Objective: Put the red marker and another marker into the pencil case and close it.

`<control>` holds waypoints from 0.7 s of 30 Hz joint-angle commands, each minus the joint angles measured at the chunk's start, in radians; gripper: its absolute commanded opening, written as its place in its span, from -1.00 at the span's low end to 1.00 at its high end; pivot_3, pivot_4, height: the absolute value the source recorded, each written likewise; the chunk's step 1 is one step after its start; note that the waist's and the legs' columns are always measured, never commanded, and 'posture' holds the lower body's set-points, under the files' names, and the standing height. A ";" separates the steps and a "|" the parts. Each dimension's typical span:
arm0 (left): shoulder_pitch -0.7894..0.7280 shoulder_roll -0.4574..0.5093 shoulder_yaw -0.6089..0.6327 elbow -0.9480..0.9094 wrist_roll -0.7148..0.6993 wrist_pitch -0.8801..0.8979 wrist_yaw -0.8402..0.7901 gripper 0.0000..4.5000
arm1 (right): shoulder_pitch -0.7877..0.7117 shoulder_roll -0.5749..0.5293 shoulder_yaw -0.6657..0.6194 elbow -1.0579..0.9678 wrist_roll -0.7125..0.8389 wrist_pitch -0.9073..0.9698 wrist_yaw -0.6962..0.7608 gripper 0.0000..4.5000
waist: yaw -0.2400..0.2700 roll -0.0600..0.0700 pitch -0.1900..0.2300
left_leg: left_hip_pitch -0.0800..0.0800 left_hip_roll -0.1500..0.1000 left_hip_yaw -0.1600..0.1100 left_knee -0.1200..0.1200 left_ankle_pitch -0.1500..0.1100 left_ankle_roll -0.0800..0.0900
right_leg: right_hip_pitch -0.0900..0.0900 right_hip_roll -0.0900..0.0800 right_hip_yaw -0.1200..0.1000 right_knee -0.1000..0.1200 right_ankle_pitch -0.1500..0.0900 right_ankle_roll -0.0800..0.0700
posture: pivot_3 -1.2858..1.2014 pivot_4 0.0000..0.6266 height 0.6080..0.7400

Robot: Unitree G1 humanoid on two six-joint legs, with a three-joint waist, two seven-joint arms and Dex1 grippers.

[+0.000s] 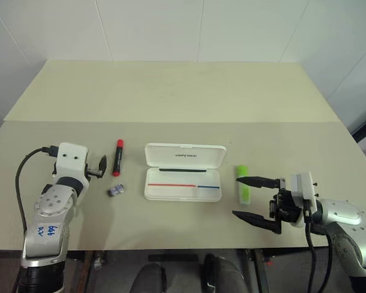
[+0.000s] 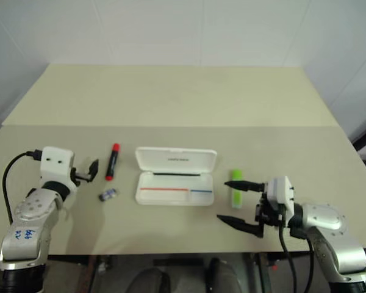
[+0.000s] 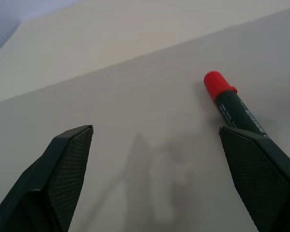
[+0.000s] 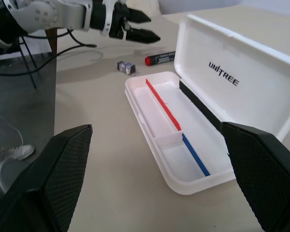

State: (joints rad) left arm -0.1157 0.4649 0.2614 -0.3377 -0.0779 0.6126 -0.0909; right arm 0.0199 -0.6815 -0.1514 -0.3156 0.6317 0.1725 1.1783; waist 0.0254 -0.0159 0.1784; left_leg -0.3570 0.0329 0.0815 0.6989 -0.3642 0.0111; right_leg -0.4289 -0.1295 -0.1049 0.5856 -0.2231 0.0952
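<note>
left eye view: small grey-blue clip (image 1: 115, 191) below red marker (image 1: 118, 157)

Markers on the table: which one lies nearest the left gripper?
The red marker, just beside the left gripper, left of the open pencil case. The green marker lies on the case's far side.
</note>
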 commanded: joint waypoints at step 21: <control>-0.085 -0.066 -0.109 0.155 0.077 -0.043 0.017 0.97 | -0.014 -0.231 -0.283 -0.198 0.231 0.208 -0.018 1.00 | 0.005 0.000 0.000 | 0.000 0.001 0.000 0.000 -0.001 0.001 | -0.001 -0.002 0.000 -0.002 0.000 0.000 | 0.03 -0.52 1.00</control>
State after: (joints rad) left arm -0.1899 0.4035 0.1749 -0.1956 -0.0275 0.5836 -0.0808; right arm 0.0224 -0.8945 -0.3771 -0.5042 0.8329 0.3703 1.1642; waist 0.0304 -0.0154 0.1787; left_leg -0.3568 0.0338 0.0815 0.6990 -0.3650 0.0119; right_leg -0.4295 -0.1323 -0.1047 0.5837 -0.2232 0.0950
